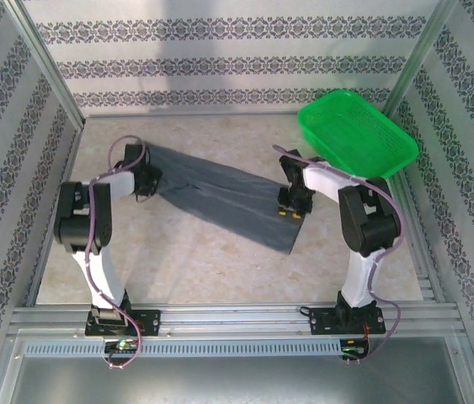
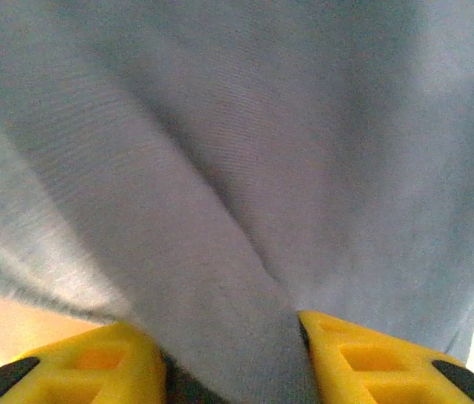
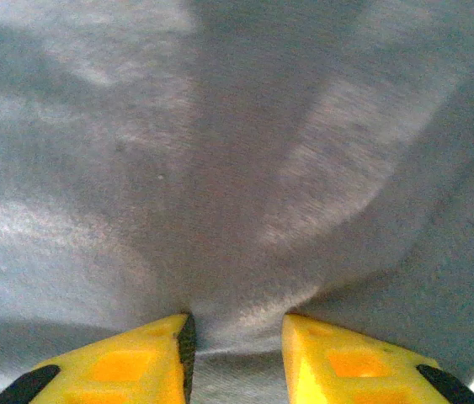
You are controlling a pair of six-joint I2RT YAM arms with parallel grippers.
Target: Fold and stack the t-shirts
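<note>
Slate-grey t-shirt (image 1: 220, 198) stretched across the table (image 1: 178, 278), left gripper (image 1: 147, 188) open at its nine o'clock end, right gripper (image 1: 290, 209) open at its three o'clock end; green basket (image 1: 359, 135) at two o'clock

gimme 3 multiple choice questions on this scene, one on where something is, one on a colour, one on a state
1. Where is the basket? A near left corner; B far right corner; C dead centre.
2. What colour is the basket? A red; B blue; C green.
3. How is the shirt now? A gripped by the left hand and the right hand; B folded small in the basket; C lying spread out, not yet gripped.

Answers:
1 B, the top view has it far right.
2 C, its mesh is bright green.
3 C, each wrist view shows the yellow fingers still apart at the cloth, and the shirt stretches from one hand to the other.
</note>
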